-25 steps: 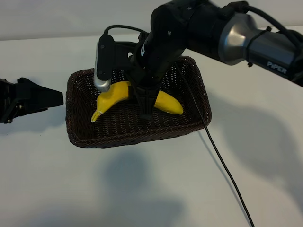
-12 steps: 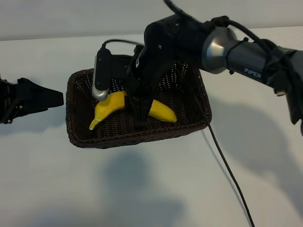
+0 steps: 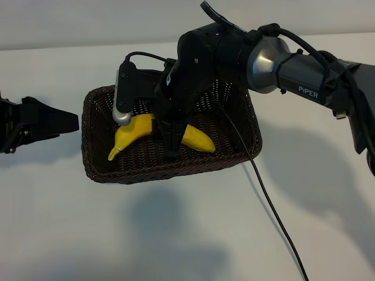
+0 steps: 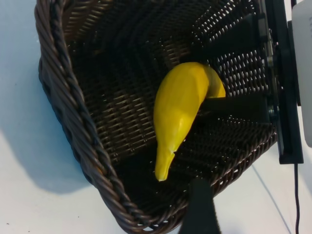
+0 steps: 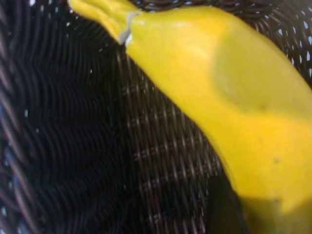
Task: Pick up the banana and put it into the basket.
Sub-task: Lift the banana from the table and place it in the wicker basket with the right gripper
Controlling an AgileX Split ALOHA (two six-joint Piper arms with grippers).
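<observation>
The bright-yellow banana hangs low inside the dark-brown wicker basket, its stem end pointing toward the basket's left wall. My right gripper reaches down into the basket and is shut on the banana's middle, with one black finger in front of it. The left wrist view shows the banana over the basket's woven floor, inside the braided rim. In the right wrist view the banana fills the frame above the weave. My left gripper is parked open above the table, left of the basket.
A black cable trails from the right arm over the basket's right rim and across the white table toward the front. A silver wrist camera sits at the basket's back left, above the banana.
My right gripper has moved a little left and lower into the basket with the banana in it. The left arm has not moved.
</observation>
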